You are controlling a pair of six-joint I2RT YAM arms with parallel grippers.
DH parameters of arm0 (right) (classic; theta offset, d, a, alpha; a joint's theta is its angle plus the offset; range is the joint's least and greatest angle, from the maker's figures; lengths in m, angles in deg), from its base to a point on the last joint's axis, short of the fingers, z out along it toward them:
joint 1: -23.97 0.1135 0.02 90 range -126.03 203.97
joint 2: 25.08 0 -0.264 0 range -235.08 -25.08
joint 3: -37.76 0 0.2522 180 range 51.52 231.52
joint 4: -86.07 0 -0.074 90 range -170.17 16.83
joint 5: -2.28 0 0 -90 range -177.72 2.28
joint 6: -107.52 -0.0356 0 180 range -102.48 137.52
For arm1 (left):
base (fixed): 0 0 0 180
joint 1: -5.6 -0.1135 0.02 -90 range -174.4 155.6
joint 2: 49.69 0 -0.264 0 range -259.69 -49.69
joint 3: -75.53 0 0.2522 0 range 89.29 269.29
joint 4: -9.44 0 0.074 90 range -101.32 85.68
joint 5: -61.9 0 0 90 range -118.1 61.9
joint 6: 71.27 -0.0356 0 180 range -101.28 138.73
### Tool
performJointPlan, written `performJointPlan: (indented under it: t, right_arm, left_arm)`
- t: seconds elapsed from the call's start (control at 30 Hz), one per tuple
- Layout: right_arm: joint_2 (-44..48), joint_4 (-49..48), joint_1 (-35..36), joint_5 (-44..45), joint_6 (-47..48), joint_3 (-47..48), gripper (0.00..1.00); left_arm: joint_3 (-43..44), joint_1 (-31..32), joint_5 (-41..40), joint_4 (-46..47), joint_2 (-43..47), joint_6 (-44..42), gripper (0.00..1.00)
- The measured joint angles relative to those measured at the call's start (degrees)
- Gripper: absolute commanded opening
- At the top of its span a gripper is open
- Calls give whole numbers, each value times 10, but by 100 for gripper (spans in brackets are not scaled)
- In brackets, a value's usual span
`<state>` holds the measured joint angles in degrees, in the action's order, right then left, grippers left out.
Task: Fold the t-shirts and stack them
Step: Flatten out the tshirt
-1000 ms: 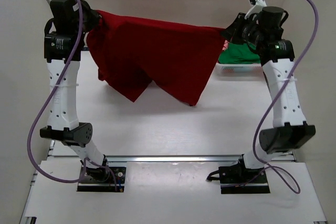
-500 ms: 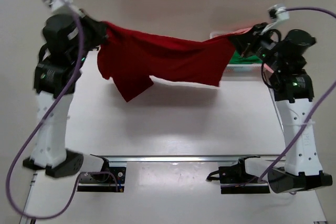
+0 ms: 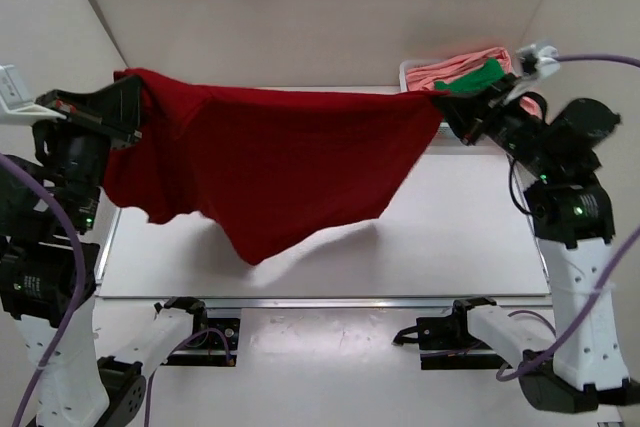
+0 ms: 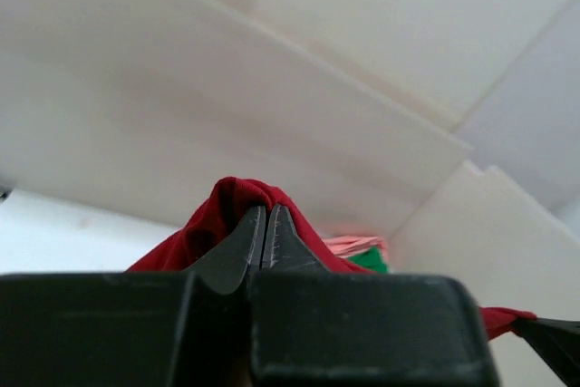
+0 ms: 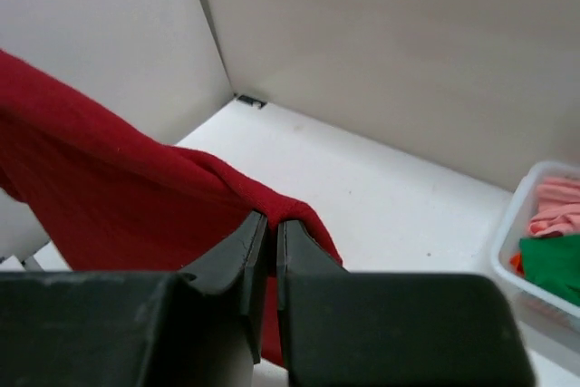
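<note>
The dark red t-shirt (image 3: 270,167) hangs stretched in the air between both arms, high above the table, its lower edge drooping to a point at the front. My left gripper (image 3: 128,107) is shut on its left corner; the cloth bunches over the jaws in the left wrist view (image 4: 236,201). My right gripper (image 3: 440,105) is shut on its right corner, seen in the right wrist view (image 5: 272,221). The green t-shirt (image 3: 478,77) and the salmon pink t-shirt (image 3: 450,69) lie in the white basket (image 3: 405,72) at the back right.
The white table (image 3: 450,237) lies under the hanging shirt. Grey walls enclose the back and both sides. The basket also shows in the right wrist view (image 5: 507,233), with pink and green cloth inside. The arm bases sit on the rail at the near edge.
Both arms have risen and swung toward the camera, lifting the red shirt higher. The shirt has spread wider and now hangs flatter between the grippers.
</note>
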<state>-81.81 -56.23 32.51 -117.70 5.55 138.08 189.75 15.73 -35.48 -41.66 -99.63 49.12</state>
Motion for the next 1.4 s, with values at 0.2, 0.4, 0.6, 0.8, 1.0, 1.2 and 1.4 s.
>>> performJointPlan:
  t: [0.2,0.4,0.6,0.8,1.0,1.2,1.4]
  right_arm:
    - [67,-10,-48,-34,-34,21,0]
    - [67,-78,-65,-79,-70,-3,0]
    - [-148,-97,-13,-67,-53,-9,0]
    - [-466,5,14,19,8,163,1]
    - [-628,68,32,104,75,466,0]
    - [-504,30,33,119,93,416,0]
    - [-403,-18,1,116,88,261,0]
  left_arm:
    - [74,2,54,-1,-30,12,0]
    - [-3,9,68,29,-26,7,0]
    - [-141,-9,82,84,-140,-11,0]
    - [64,-26,87,45,-467,-65,0]
    - [356,-42,75,9,-640,-106,0]
    - [295,-57,51,35,-508,-131,0]
    - [59,-15,43,112,-326,-144,0]
